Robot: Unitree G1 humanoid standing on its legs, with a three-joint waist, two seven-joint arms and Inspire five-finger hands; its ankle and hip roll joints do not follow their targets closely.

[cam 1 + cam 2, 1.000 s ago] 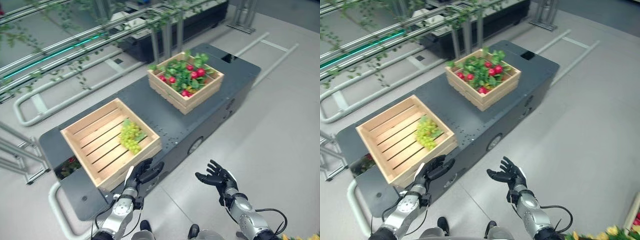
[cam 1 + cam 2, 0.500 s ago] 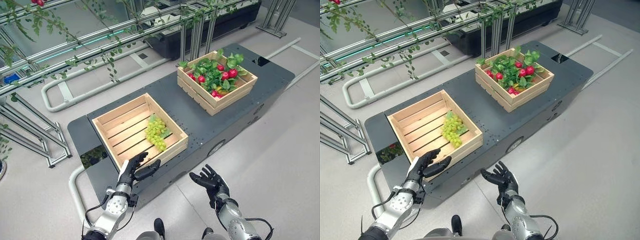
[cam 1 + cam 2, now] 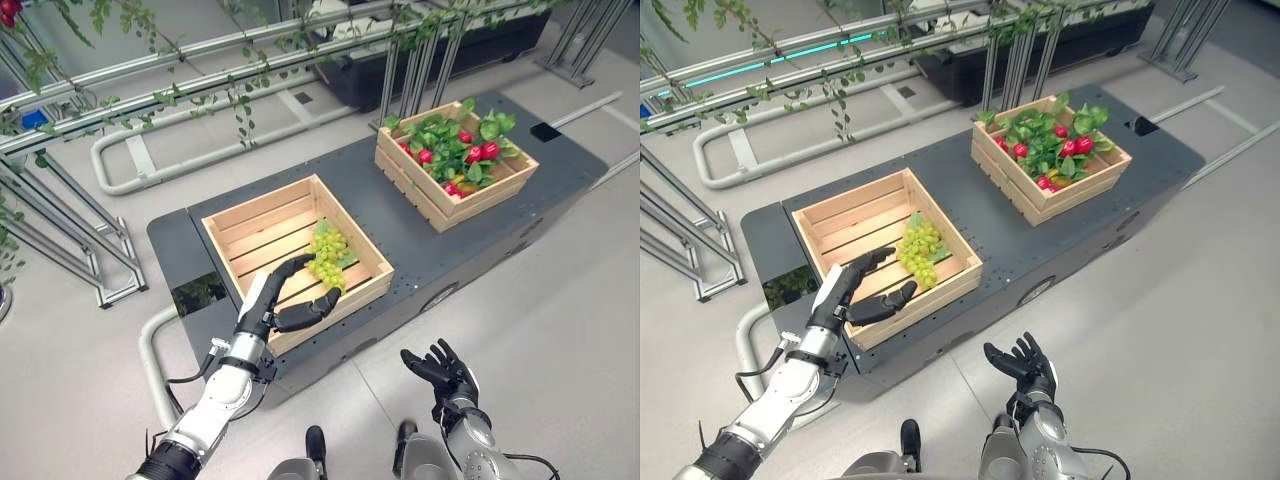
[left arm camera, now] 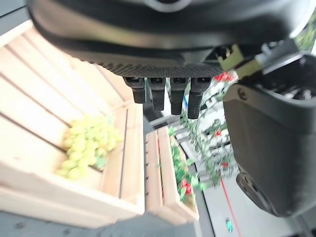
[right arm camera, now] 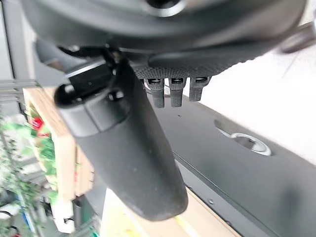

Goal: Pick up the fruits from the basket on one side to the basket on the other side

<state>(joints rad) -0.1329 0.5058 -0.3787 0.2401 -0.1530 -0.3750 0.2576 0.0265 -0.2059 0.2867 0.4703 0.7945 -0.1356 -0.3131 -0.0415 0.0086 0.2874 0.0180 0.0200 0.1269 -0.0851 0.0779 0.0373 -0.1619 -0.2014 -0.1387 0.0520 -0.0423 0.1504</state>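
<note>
Left hand advanced over near crate | crates: 2 | grape bunch: 1

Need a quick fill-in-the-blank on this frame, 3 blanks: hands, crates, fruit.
1. The bunch of green grapes lies in the crate nearest the robot's ____ hand.
2. The left hand reaches over that crate's front edge with its fingers ____.
3. The far crate holds green leaves and ____ fruits.
The right hand hangs open over the floor.

Missing words: left; open; red

Silver-grey jointed arms end in dark hands, the left hand white-backed with black fingers.
</note>
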